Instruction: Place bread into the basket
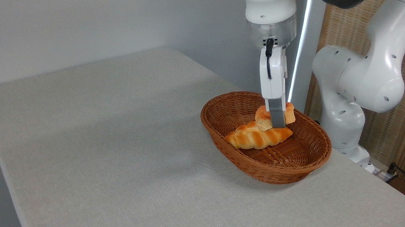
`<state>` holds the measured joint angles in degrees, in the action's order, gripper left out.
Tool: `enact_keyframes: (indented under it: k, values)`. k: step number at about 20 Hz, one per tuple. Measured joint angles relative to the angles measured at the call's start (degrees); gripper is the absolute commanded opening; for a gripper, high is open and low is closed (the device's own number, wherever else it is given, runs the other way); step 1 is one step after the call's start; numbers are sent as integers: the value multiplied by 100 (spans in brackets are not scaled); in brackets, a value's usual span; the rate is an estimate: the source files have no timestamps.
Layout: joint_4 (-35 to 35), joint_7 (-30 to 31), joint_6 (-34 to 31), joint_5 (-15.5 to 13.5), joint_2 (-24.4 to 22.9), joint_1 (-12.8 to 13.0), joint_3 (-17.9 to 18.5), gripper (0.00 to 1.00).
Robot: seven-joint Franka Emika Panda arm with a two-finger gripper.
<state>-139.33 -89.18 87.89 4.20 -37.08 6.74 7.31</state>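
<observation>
The basket (295, 167) was rough brown woven wicker, the tabletop (119, 149) matt grey cloth, the bun (265, 117) and loaf (257, 136) smooth and slightly glossy, the arm (370, 79) shiny white plastic.

bread (265, 117) partly behind finger, arm (355, 72) cropped above

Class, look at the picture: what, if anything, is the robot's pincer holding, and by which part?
The pincer is shut on the small round bun, gripping it across its middle, inside the wicker basket, just above the braided loaf.
</observation>
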Motion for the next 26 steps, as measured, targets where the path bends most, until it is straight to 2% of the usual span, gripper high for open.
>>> enact_keyframes:
  k: [4, 26]
  values:
    - [-59, 0, 5, 2, 17, 71, 0, 100]
    - [-72, 0, 5, 4, 40, 85, 0, 100]
